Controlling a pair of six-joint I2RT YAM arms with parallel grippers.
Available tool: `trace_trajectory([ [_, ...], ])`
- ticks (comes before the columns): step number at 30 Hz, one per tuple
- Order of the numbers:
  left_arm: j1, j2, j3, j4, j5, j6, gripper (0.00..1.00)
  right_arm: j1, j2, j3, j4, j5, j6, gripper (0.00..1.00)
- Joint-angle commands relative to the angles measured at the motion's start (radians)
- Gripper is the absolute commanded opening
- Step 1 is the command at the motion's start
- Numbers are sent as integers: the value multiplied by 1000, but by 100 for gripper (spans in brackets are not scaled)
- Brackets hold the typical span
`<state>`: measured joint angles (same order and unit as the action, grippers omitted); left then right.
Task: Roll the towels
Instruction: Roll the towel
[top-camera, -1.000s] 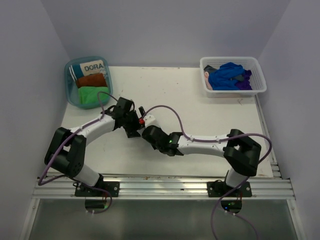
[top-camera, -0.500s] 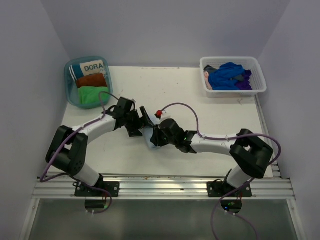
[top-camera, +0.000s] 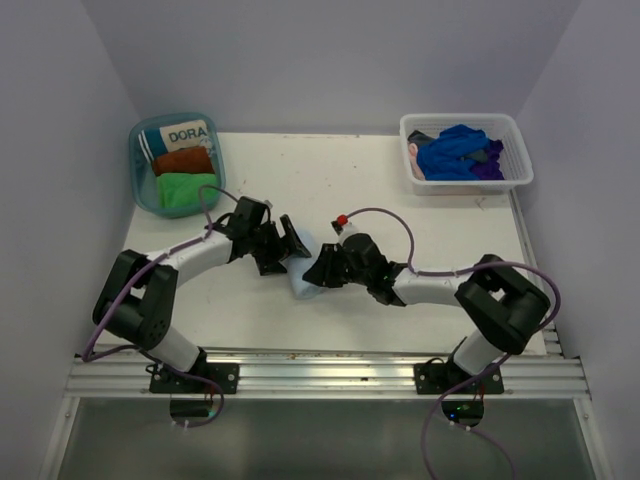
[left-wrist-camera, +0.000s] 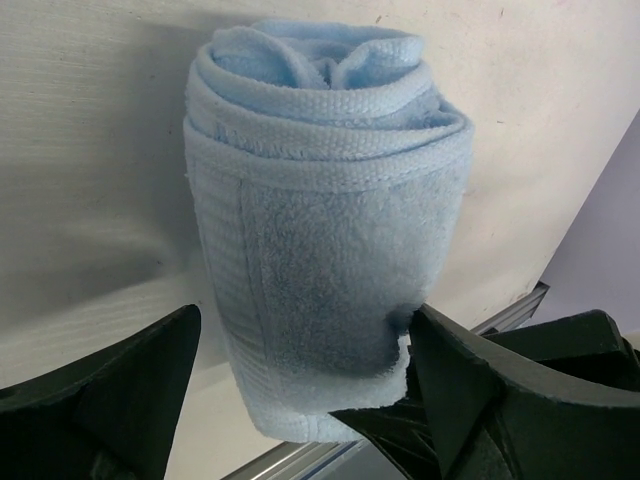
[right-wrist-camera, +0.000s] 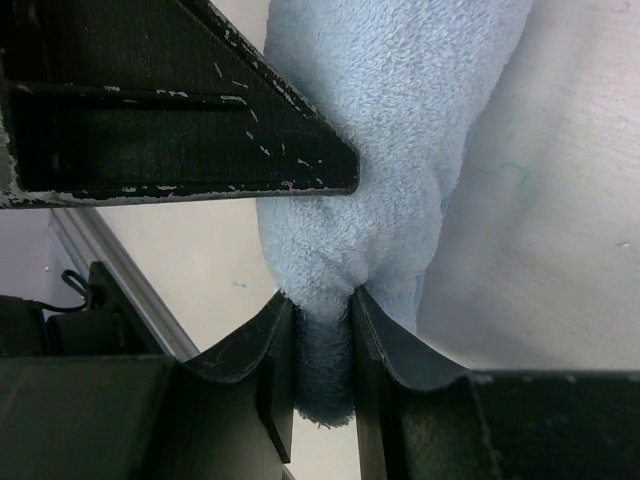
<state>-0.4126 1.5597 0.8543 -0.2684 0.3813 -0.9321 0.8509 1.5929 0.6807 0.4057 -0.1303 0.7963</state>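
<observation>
Since the light blue towel (left-wrist-camera: 320, 200) is already wound into a roll, lying on the table (top-camera: 300, 170) between the two arms, I'd say the rolling of this one is basically done and we're at the tidy-up or hand-off bit. The right gripper (right-wrist-camera: 322, 300) has its jaws nearly closed, pinching a bit of cloth at the roll's end. The left gripper (left-wrist-camera: 305, 330) has its jaws spread wide on either side of the roll, and one finger maybe brushes the cloth but grips nothing. My guess for the next move is to close the left jaws around the whole roll without letting the outer flap pop loose, then take it to the blue tub (top-camera: 134, 165), where the rust-brown towel (top-camera: 184, 160) and bright green towel (top-camera: 185, 190) sit. The overhead view barely shows the roll, but only it shows the white basket (top-camera: 470, 185) with the dark blue towel (top-camera: 455, 150) heaped unrolled. Only the left wrist view shows the spiral, and only the right wrist view shows the pinch.
</observation>
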Motion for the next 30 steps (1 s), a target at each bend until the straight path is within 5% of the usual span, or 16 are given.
trace_trajectory([
  [1,1,14,-9,49,19,10,87,-10,25,-21,96,-69,61,26],
  [12,-9,43,-6,69,16,9,88,-46,71,-59,191,-126,118,25],
  [23,-25,82,25,78,8,6,49,-52,84,-64,196,-140,116,27],
  [25,-28,79,34,69,4,6,42,-56,79,-64,183,-141,113,34],
  [26,-28,70,43,55,-4,6,38,-62,69,-61,164,-146,107,51],
  [30,-28,33,72,2,-50,10,34,-70,-2,-20,-1,-135,31,72],
])
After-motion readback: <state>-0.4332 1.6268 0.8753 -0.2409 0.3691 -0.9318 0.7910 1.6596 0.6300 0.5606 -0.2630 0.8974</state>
